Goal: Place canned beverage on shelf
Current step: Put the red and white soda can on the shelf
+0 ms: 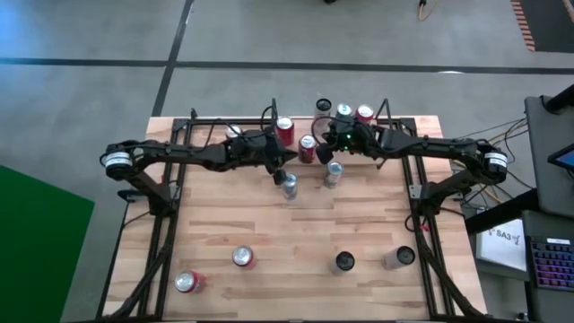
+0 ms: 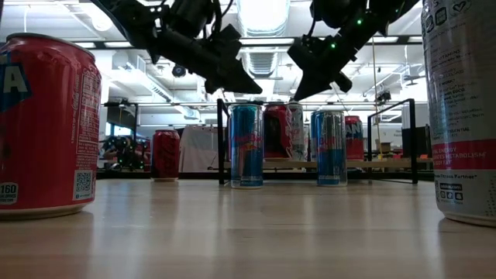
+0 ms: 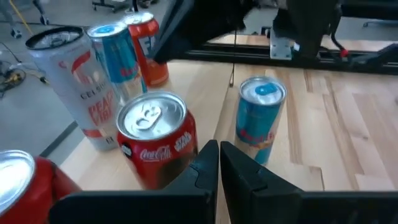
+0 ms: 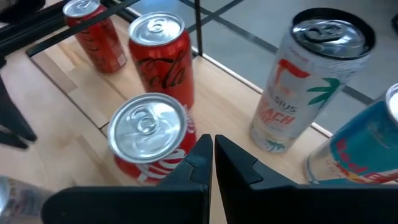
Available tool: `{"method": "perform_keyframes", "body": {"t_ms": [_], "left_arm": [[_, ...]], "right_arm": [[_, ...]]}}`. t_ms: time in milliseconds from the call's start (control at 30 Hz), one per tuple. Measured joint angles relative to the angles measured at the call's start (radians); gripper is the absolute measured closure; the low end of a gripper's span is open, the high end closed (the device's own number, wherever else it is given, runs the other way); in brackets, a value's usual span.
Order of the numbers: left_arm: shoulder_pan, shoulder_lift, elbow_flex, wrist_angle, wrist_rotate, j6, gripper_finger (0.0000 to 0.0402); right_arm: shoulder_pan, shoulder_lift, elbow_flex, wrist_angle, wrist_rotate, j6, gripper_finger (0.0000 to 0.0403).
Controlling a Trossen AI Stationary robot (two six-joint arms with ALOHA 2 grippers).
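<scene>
Both hands hover over the far middle of the tabletop (image 1: 296, 242), each with its fingers pressed together and holding nothing. The left hand (image 1: 279, 172) hangs just above a blue slim can (image 1: 289, 186), which stands at its 5 o'clock in the high view. The right hand (image 1: 334, 154) sits over a second blue slim can (image 1: 333, 173), at its 6 o'clock.

The shelf (image 1: 399, 126) runs along the far edge, its black rails framing a light-wood board. On it stand red cola cans (image 1: 285, 131) and a white Celsius can (image 4: 305, 81); another red cola can (image 1: 307, 148) stands between the two hands.

The near half of the plank tabletop carries four well-spaced cans: a red one (image 1: 187, 282) at the 7 o'clock corner, another red (image 1: 242, 258), a dark-topped one (image 1: 343, 262) and a silver one (image 1: 398, 257). Grey floor surrounds the tabletop; a green panel (image 1: 40, 242) lies at 8 o'clock.
</scene>
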Motion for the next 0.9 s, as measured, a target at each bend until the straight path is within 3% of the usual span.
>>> {"method": "perform_keyframes", "body": {"t_ms": [233,900], "left_arm": [[-0.003,0.081,0.007,0.022,-0.002,-0.022,0.0401],[-0.002,0.095,0.009,0.057,-0.004,-0.023,0.0401]], "right_arm": [[-0.003,0.0,-0.005,-0.001,0.002,-0.004,0.0394],[-0.003,0.0,-0.086,0.128,-0.058,-0.004,0.0394]]}}
